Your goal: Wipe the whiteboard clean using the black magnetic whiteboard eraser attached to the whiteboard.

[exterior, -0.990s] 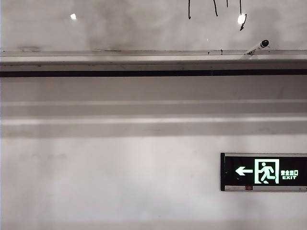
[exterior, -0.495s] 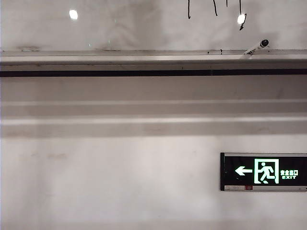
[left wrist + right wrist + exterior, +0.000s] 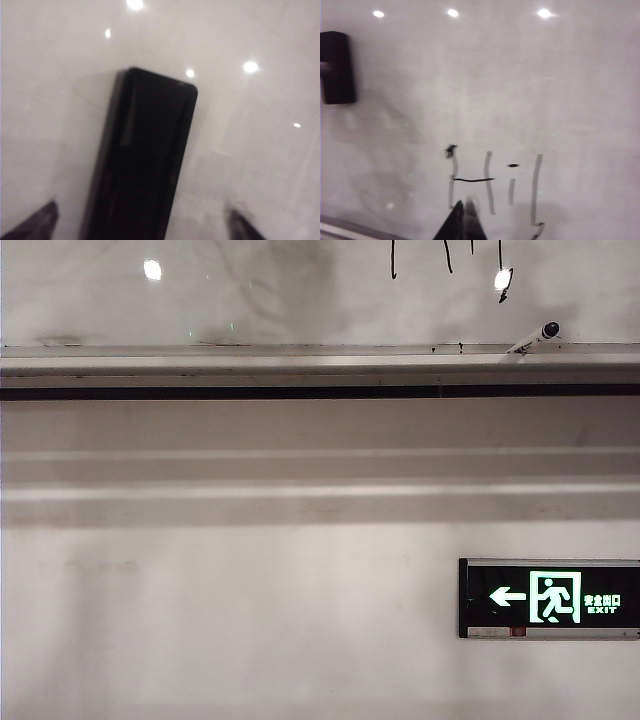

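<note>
Black and slightly glossy, the eraser [image 3: 142, 160] sits flat on the whiteboard [image 3: 260, 150], well off to one side of the marker strokes [image 3: 492, 182]. The left gripper [image 3: 142, 225] faces the eraser with its fingers spread wide, one tip on either side of the block and neither touching it. The right gripper [image 3: 462, 217] is closed and empty, its tips just beside the strokes. A good grab likely means centring the left fingers across the eraser's narrow width, pressing close to the whiteboard, then closing squarely so the magnet doesn't twist it loose.
</note>
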Available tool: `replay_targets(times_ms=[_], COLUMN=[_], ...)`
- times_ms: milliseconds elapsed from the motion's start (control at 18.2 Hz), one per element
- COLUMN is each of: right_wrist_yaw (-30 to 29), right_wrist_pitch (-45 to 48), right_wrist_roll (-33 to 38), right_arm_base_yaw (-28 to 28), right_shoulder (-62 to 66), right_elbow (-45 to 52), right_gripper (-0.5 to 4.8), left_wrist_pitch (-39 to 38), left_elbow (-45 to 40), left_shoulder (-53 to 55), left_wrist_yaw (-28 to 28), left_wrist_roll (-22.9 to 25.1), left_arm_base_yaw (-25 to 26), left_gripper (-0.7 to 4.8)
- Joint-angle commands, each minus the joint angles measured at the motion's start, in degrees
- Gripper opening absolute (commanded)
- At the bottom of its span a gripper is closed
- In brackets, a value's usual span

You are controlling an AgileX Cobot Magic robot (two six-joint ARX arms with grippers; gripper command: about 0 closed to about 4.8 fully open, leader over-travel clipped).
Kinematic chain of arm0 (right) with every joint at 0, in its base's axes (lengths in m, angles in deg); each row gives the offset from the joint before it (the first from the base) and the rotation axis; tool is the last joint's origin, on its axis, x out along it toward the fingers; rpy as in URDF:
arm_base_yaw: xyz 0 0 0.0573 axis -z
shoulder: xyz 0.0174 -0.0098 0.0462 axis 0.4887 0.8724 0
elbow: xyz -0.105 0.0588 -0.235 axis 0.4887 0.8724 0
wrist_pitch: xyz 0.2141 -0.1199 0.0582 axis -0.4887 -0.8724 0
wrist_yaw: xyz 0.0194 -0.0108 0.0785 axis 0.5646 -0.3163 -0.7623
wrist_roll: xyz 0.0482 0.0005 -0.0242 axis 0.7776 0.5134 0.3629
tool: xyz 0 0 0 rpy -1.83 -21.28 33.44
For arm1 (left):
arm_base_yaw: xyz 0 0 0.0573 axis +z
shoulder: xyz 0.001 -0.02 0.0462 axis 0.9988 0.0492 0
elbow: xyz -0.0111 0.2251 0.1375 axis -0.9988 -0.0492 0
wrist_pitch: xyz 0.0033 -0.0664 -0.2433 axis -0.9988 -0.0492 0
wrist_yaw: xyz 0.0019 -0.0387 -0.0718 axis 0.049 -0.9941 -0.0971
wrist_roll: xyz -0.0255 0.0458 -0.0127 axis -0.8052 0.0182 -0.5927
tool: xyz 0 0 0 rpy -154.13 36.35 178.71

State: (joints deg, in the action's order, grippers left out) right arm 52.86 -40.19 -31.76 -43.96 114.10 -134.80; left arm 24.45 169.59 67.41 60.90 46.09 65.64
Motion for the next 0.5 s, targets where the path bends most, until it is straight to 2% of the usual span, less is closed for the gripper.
replay_targets(times_ms=[55,275,440,495], right_wrist_yaw=[-0.20,-1.18,-1.16,-1.16], right_wrist_pitch=[0.96,0.96,0.98,1.01], right_wrist_roll=[-0.02,0.00,-0.02,-0.02], right_arm_base_yaw=[-0.59,-0.59,-0.57,-0.55], right_shoulder=[-0.07,-0.07,-0.07,-0.07], right_elbow=[-0.28,-0.28,-0.28,-0.28], right_gripper=[-0.06,-0.06,-0.06,-0.06], left_wrist_pitch=[1.14,0.48,-0.24,-0.35], left_elbow=[5.81,11.65,11.82,11.82], left_shoulder=[5.44,10.62,11.78,12.02], left_wrist_yaw=[0.46,3.10,4.57,4.57], left_wrist_roll=[1.68,2.19,2.80,2.80], left_arm_base_yaw=[-0.09,-0.09,-0.09,-0.09], left_gripper=[4.79,4.79,4.79,4.44])
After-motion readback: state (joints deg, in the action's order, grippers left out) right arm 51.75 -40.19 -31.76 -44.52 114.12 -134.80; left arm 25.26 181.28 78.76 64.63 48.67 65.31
